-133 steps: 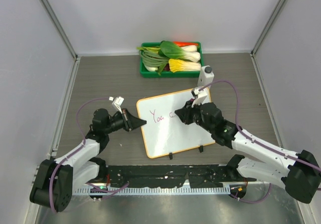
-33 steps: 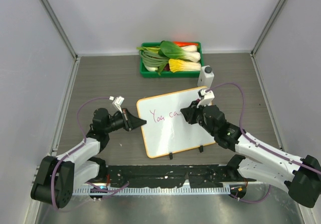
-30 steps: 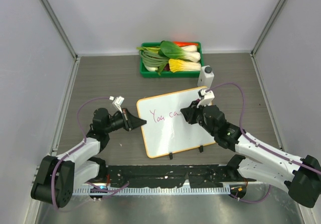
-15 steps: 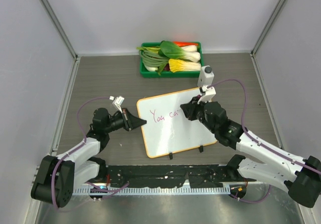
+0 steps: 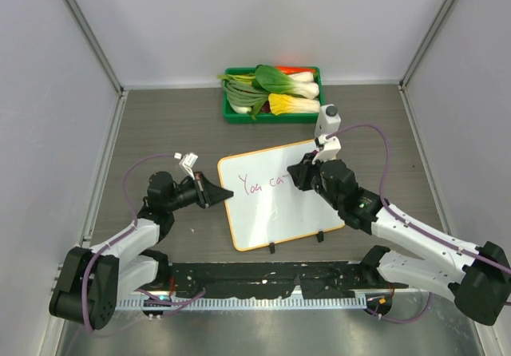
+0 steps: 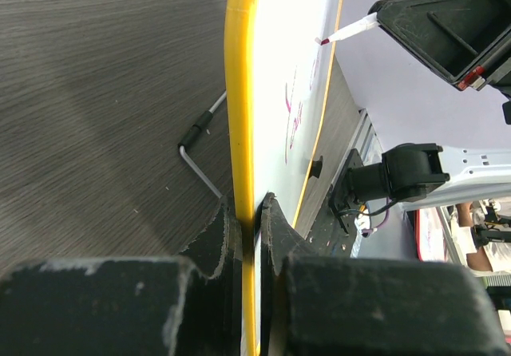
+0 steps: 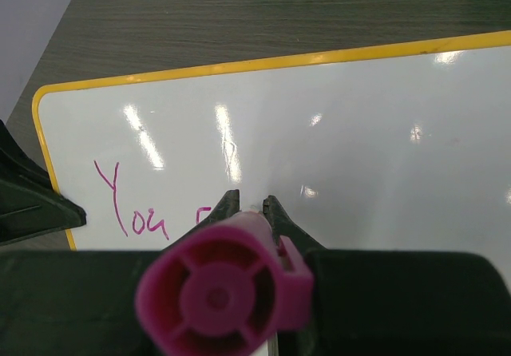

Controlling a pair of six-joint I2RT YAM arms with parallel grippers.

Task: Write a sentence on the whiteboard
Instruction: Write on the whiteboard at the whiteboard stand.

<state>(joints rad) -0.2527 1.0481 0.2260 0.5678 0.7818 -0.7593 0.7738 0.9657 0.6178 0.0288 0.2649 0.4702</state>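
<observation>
Magenta marker (image 7: 219, 296), plain only wrist-side, sits clamped in right tool (image 7: 249, 204); left tool (image 6: 247, 207) pinches whiteboard (image 6: 239, 92).

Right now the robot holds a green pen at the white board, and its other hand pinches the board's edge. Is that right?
Nearly. The pen is pink, not green: the right wrist view shows its pink end in the right gripper. The left gripper does pinch the edge of the whiteboard.

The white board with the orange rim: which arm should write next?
Probably the right arm. The right gripper is shut on the pink marker beside the pink handwritten words; the left gripper clamps the edge of the flat orange-rimmed whiteboard.
</observation>
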